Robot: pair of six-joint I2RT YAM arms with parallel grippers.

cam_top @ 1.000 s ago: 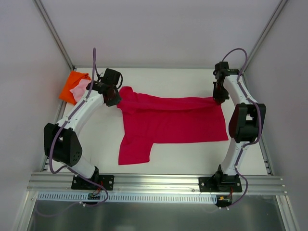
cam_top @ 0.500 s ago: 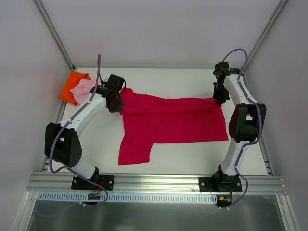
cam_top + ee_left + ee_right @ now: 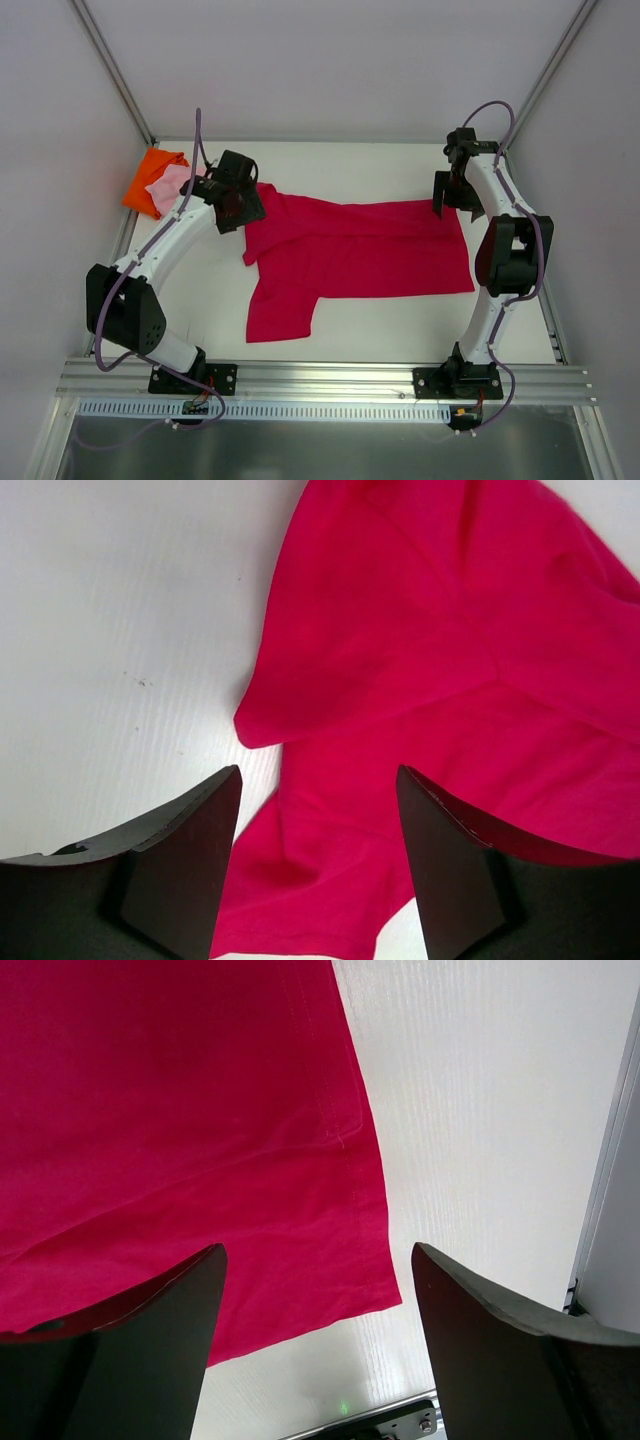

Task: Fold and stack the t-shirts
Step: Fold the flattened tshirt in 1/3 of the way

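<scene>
Crimson t-shirt point(image 3: 350, 250) lies flat on the table point(image 3: 400, 330), spread between the two pincers, each hovering over one far corner. The left pincer point(image 3: 240, 215) has its fingers apart with nothing between them. In the left wrist view point(image 3: 318, 780) a rumpled flap of crimson cloth lies straight below the gap, with bare table off to its left. The right pincer point(image 3: 445, 205) is spread too and holds nothing. In the right wrist view point(image 3: 318, 1250) a stitched hem corner sits under and just left of the gap, with bare table to its right.

The pink t-shirt point(image 3: 165, 185) rests on the orange t-shirt point(image 3: 150, 172), touching it. Both are just beyond the left pincer on its outer side and well apart from the right pincer.

Judged step: folding the crimson shirt, with no grip taken yet. One part of it sticks out toward the arm bases, nearer the left pincer, so it isn't a neat rectangle yet.

To do it well:
- Drop each pincer straight onto its edge.
- Pinch every layer at the corner, not just the top one.
- On the left, take the flap's edge and not the loose bulge.
- Lift both sides together with the cloth lightly taut between the pincers.
- Carry it over without dragging the lower layer.
- Let go only once the cloth lies flat.

The risk is a one-layer grab or an uneven lift skewing the fold.
</scene>
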